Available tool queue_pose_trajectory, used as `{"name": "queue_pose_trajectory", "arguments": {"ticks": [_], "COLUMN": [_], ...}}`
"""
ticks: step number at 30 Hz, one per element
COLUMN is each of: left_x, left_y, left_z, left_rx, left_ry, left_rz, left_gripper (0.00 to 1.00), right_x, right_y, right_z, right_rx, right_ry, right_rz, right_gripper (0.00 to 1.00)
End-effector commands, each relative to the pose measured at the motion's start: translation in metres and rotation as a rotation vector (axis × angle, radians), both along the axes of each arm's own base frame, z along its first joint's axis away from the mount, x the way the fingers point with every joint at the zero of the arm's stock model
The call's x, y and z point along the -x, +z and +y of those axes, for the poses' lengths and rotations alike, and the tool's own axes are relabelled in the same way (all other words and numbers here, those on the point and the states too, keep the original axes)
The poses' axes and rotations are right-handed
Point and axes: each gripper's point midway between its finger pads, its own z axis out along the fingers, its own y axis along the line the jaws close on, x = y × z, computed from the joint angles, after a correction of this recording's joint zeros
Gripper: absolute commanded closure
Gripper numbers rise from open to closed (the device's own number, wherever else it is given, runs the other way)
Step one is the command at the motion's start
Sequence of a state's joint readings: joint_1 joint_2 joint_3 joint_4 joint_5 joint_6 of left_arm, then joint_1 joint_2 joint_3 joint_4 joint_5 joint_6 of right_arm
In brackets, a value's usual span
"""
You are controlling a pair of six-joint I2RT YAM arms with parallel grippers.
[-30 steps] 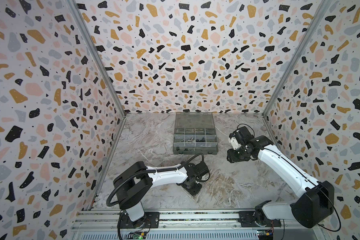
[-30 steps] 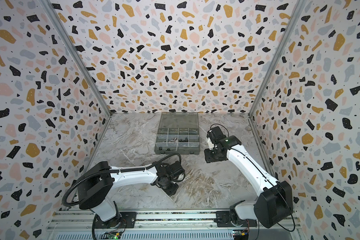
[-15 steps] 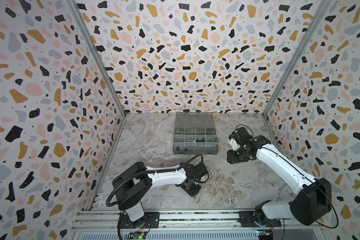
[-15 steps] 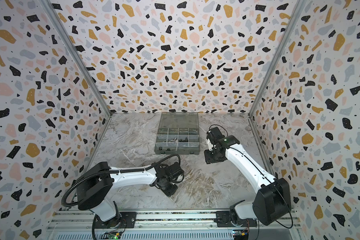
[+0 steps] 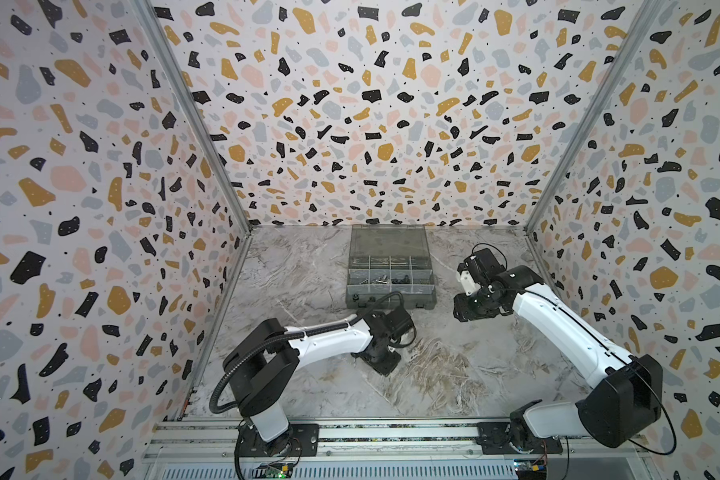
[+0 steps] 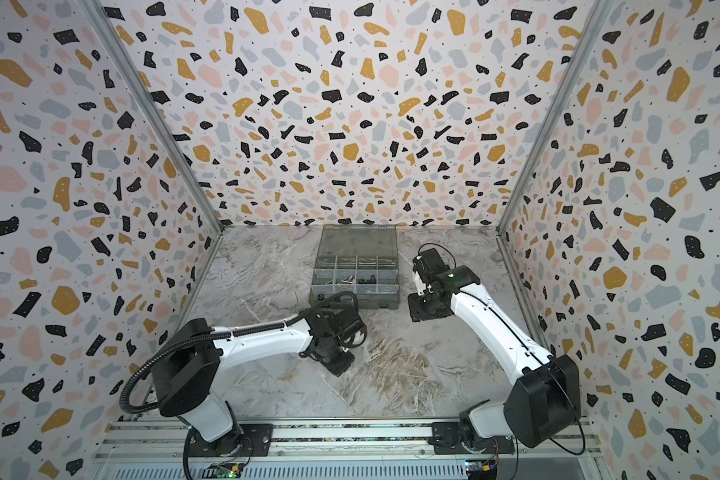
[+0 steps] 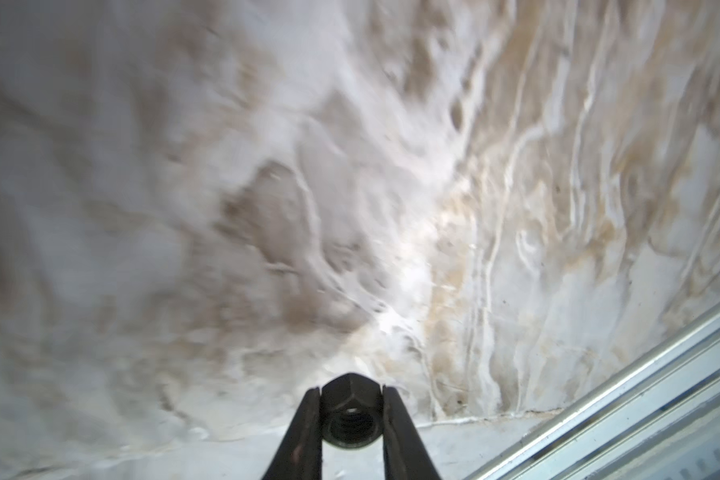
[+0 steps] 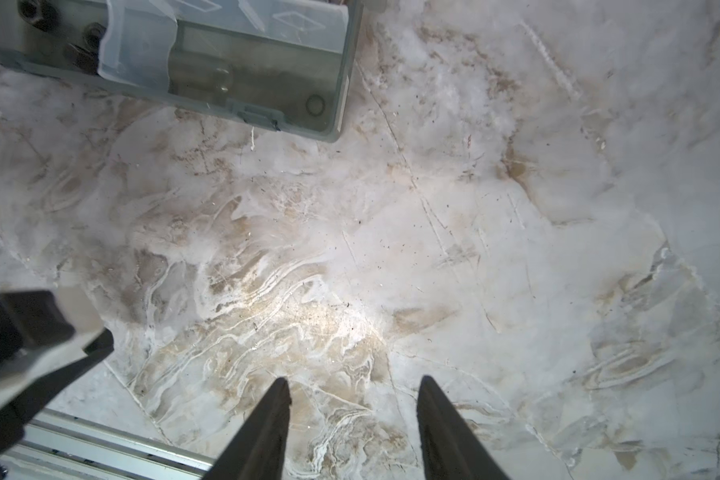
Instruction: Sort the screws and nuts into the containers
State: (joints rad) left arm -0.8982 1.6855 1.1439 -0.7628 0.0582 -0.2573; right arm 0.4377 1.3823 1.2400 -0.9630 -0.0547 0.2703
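Observation:
In the left wrist view my left gripper is shut on a black hexagonal nut, gripped by its flats just above the marble floor. In both top views this gripper sits low, in front of the smoky-grey organiser box. Its containers hold small silver screws and small black pieces. My right gripper stands open with nothing in it. It hovers beside the box's front right corner, as a top view shows.
The box's lid lies open flat towards the back wall. Patterned walls close in the left, right and back sides. An aluminium rail runs along the front edge. Part of the left arm shows in the right wrist view.
My left gripper's jaws have closed in, and now they hold the nut. The left arm has lifted slightly and moved a little towards the box. The right arm has barely shifted.

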Motion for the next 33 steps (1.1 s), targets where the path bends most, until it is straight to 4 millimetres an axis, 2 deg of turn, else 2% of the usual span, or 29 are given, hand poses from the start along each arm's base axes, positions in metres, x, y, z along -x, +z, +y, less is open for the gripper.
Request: {"name": "queue_pose_trajectory", "arguments": {"ticks": [1, 5, 8, 10, 15, 20, 23, 26, 29, 32, 33], "left_x": [-0.051, -0.122, -0.158, -0.170, -0.183, -0.187, -0.189, -0.195, -0.205, -0.215, -0.217], "left_y": [0.026, 0.052, 0.058, 0.058, 0.046, 0.036, 0.037, 0.051, 0.077, 0.100, 0.107], "left_z": [0.015, 0.025, 0.026, 0.028, 0.034, 0.035, 0.039, 0.043, 0.049, 0.067, 0.079], "left_rx": [-0.028, -0.005, 0.020, 0.011, -0.012, -0.011, -0.023, -0.014, 0.011, 0.036, 0.035], "left_ry": [0.064, 0.177, 0.218, 0.218, 0.218, 0.225, 0.238, 0.259, 0.290, 0.359, 0.413], "left_rz": [-0.089, -0.171, -0.186, -0.190, -0.176, -0.157, -0.164, -0.206, -0.295, -0.427, -0.491], "left_gripper": [0.76, 0.75, 0.75, 0.74, 0.74, 0.73, 0.68, 0.57, 0.50, 0.35, 0.27], "right_x": [-0.010, -0.015, -0.018, -0.021, -0.033, -0.043, -0.046, -0.048, -0.048, -0.049, -0.049], "right_y": [0.014, 0.015, 0.016, 0.017, 0.022, 0.025, 0.024, 0.022, 0.019, 0.015, 0.014], "right_z": [0.003, 0.005, 0.004, 0.004, -0.002, -0.008, -0.007, -0.006, -0.005, -0.004, -0.004], "right_rx": [-0.011, -0.016, -0.014, -0.011, 0.009, 0.022, 0.016, 0.019, 0.014, 0.004, -0.005], "right_ry": [-0.014, -0.017, -0.019, -0.021, -0.030, -0.041, -0.043, -0.045, -0.046, -0.055, -0.059], "right_rz": [-0.045, -0.061, -0.072, -0.079, -0.101, -0.109, -0.102, -0.094, -0.085, -0.090, -0.101], "right_gripper": [0.48, 0.48, 0.48, 0.48, 0.48, 0.48, 0.48, 0.48, 0.48, 0.48, 0.48]}}
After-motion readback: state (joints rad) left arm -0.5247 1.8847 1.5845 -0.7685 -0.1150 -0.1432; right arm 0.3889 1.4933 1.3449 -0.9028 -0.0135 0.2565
